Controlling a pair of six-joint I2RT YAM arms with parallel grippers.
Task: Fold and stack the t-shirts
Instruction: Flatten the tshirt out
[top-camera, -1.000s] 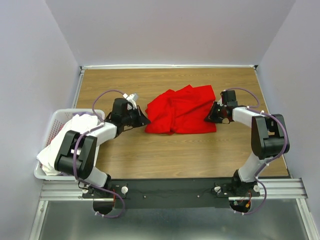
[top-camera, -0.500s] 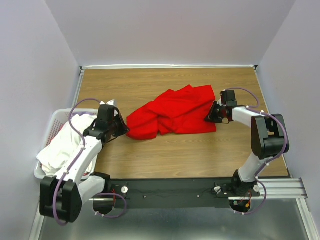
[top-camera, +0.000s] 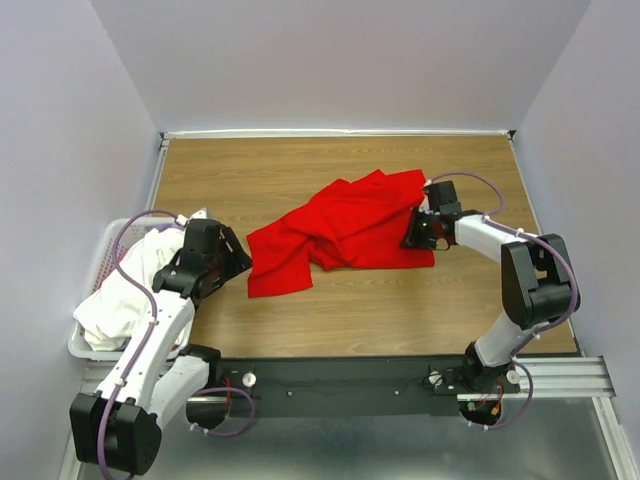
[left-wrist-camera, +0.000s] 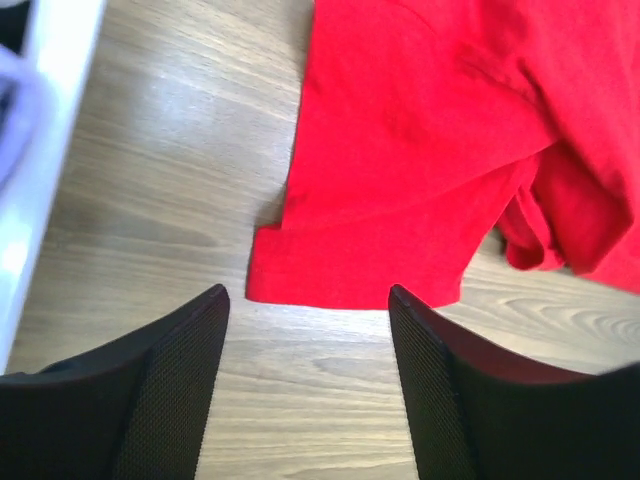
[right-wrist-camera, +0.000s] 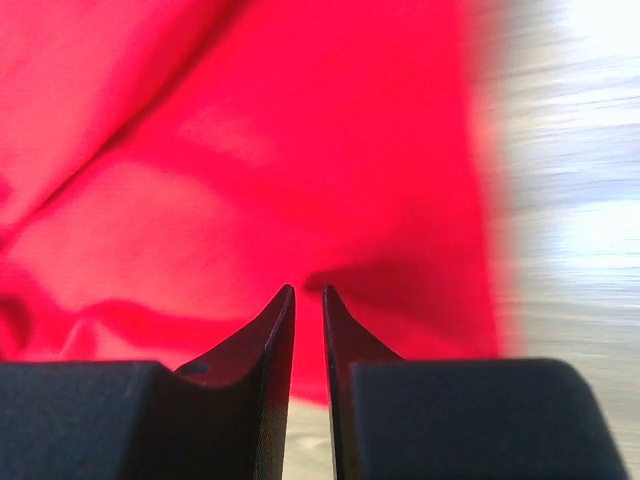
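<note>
Basket (top-camera: 108, 235): at the table's (top-camera: 350, 310) left edge, toward the near corner, holding white shirts (top-camera: 125, 290).

Left gripper (top-camera: 238, 262): released, jaws wide apart with nothing between them, over bare wood just beside the red shirt's (top-camera: 340, 225) left hem.

Red shirt: lies crumpled at the table's centre, spread from left hem to right edge.

Right gripper (right-wrist-camera: 307, 292): at the shirt's right edge, jaws drawn to a narrow slit. Whether cloth is pinched cannot be told.
</note>
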